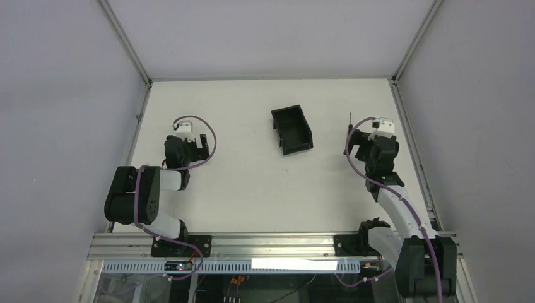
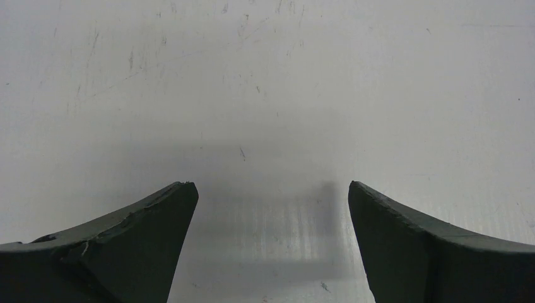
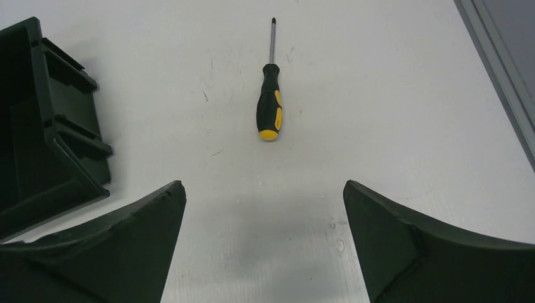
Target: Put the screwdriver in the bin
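Table: the flat white table top (image 1: 252, 189) carries everything noted here; fine scratches are seen on it in both wrist views.

Arms: the left arm (image 1: 142, 196) is folded well to the left of the bin. The right arm (image 1: 394, 202) is stretched toward the far side, well to the right of the bin.

Bin: a small black plastic rectangular bin (image 1: 292, 130) with raised walls is set upright and open-topped, turned at a slant to the table edges. In the right wrist view one ribbed outer wall of it (image 3: 38, 126) is seen at the left border.

Grippers: the left gripper (image 2: 271, 189) is held with its jaws wide apart; only bare table surface is seen between them. The right gripper (image 3: 264, 189) is likewise spread wide, clamped on nothing, and is placed to the right of the bin, on the near side of the screwdriver.

Screwdriver: a slim screwdriver (image 3: 270, 95) with a thin grey metal shaft and a black-and-yellow handle is laid flat on the table to the right of the bin, well apart from it and outside its walls. The yellow handle end is turned toward the right gripper, untouched by either finger; the tip is pointed away. In the top view only the shaft (image 1: 351, 121) is visible.
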